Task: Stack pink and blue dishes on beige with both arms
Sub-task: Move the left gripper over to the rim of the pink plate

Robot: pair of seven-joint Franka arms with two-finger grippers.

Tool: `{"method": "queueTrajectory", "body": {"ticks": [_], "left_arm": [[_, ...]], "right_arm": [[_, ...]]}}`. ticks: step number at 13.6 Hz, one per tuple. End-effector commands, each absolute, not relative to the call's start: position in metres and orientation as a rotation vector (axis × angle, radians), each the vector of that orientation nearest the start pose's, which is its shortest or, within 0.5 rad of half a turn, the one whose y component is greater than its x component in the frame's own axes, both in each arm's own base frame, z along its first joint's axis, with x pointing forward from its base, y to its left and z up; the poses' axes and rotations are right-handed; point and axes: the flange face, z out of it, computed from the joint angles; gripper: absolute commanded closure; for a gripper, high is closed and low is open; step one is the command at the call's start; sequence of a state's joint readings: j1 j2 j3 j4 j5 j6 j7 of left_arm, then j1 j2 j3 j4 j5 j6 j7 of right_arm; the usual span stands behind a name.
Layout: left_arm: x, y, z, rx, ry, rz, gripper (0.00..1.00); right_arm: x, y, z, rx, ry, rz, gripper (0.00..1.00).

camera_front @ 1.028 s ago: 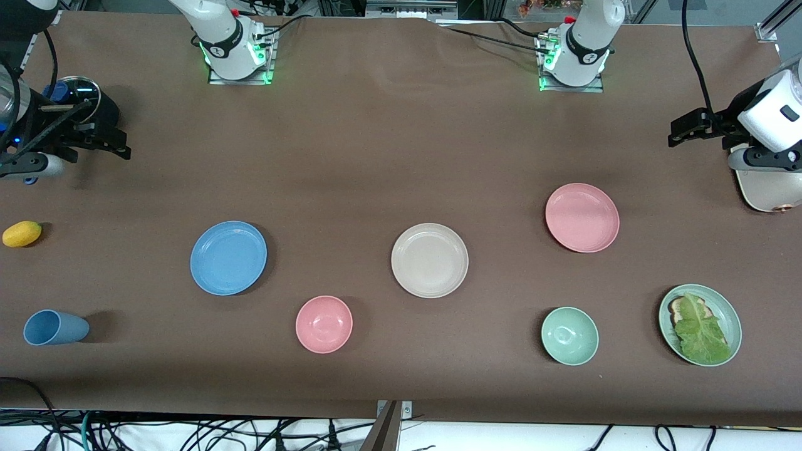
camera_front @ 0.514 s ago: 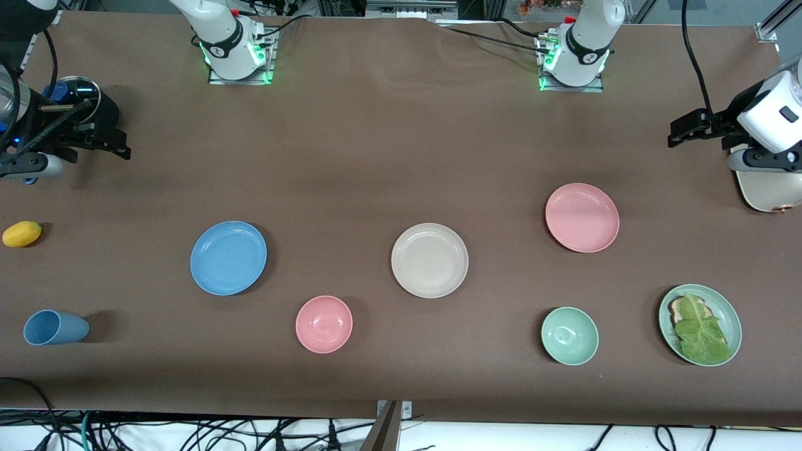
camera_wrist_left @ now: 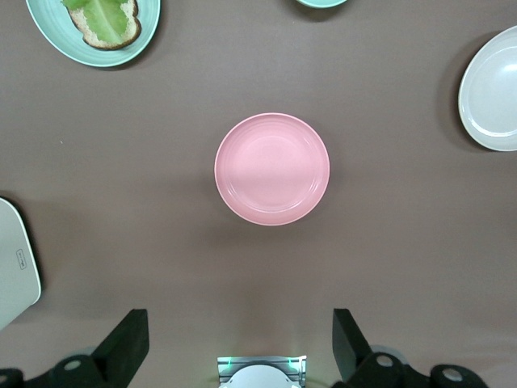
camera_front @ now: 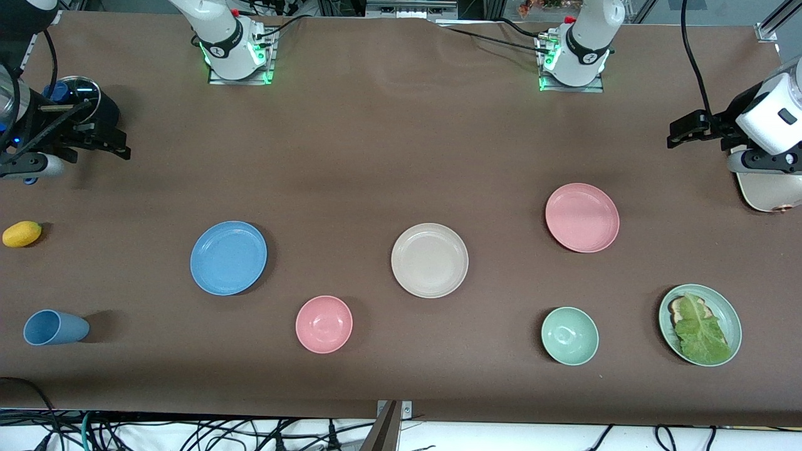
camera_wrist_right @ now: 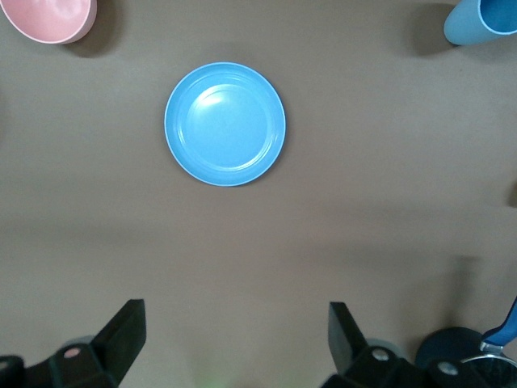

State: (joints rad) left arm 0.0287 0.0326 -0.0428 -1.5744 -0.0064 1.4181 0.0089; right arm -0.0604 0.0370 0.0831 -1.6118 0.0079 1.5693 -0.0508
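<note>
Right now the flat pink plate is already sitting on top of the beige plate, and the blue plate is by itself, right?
Not quite. The front view shows the flat matte pink plate lying alone on the brown table, apart from the flat cream-beige plate, toward the left arm's end. Nothing is on the beige plate. The flat light blue plate is by itself, as you said.

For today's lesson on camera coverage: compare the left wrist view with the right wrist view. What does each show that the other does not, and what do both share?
Only the left wrist view shows the pink plate, part of the beige plate, the green plate with bread and lettuce and a corner of the cream toaster.

Only the right wrist view shows the blue plate, the pink bowl and the blue cup.

Both show the brown table and their own open gripper, the left gripper and the right gripper, high over it, holding nothing.
</note>
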Motion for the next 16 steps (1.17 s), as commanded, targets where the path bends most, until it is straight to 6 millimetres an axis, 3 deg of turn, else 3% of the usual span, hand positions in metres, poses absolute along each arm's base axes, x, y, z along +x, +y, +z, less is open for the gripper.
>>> {"method": "queueTrajectory", "body": {"ticks": [1,4,6,8,12,16], "left_arm": [[0.552,-0.006,0.600,-3.148,0.062,0.276,0.00],[0.568,-0.008,0.574,-3.146,0.067,0.339,0.00],[0.589,-0.008,0.546,-3.139,0.071,0.401,0.00],[0.603,-0.014,0.508,-3.127,0.077,0.495,0.00],[0.645,-0.008,0.436,-3.143,0.048,0.454,0.00],[0.660,-0.015,0.367,-3.116,0.071,0.530,0.00]], "right_arm": [[0.555,0.011,0.587,-3.115,-0.101,0.102,0.00],[0.555,0.011,0.587,-3.115,-0.101,0.102,0.00],[0.555,0.012,0.587,-3.115,-0.104,0.102,0.00],[0.555,0.011,0.587,-3.115,-0.101,0.102,0.00],[0.555,0.010,0.588,-3.115,-0.096,0.100,0.00],[0.557,0.010,0.584,-3.113,-0.118,0.114,0.00]]}}
